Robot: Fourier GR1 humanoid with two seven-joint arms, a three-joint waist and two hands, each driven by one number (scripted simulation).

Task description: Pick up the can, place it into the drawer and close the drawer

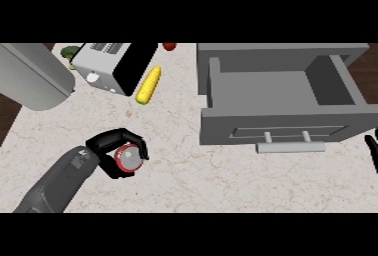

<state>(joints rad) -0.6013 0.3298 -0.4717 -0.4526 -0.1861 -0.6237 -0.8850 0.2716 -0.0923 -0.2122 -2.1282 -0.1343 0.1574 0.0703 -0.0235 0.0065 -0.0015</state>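
The left hand (111, 150) comes in from the lower left on its grey forearm and curls round the can (128, 158), whose red body and silvery round end show between the black fingers and thumb. Hand and can sit over the pale marbled tabletop (221, 185), left of centre. Whether the can rests on the surface or is lifted off it cannot be told.

To the right stands the grey drawer (280, 92), pulled open, its bare floor showing between its side walls. Its front panel faces the lower edge of the view and carries a bar handle (290, 147) that juts out towards the robot. Between the can and the near left corner of the drawer front lies an open stretch of tabletop, and a broad bare band runs along the whole lower part of the view, below the handle.

At the far right edge only a few black fingers of the right hand (372, 150) show, just beside the handle's right end and apart from it; they look straight and hold nothing.

Along the top edge lie a toaster (111, 62), a yellow corn cob (148, 86) just beside it, a small red thing (169, 46) and something green (69, 52). A large grey cylinder (33, 75) fills the upper left corner.
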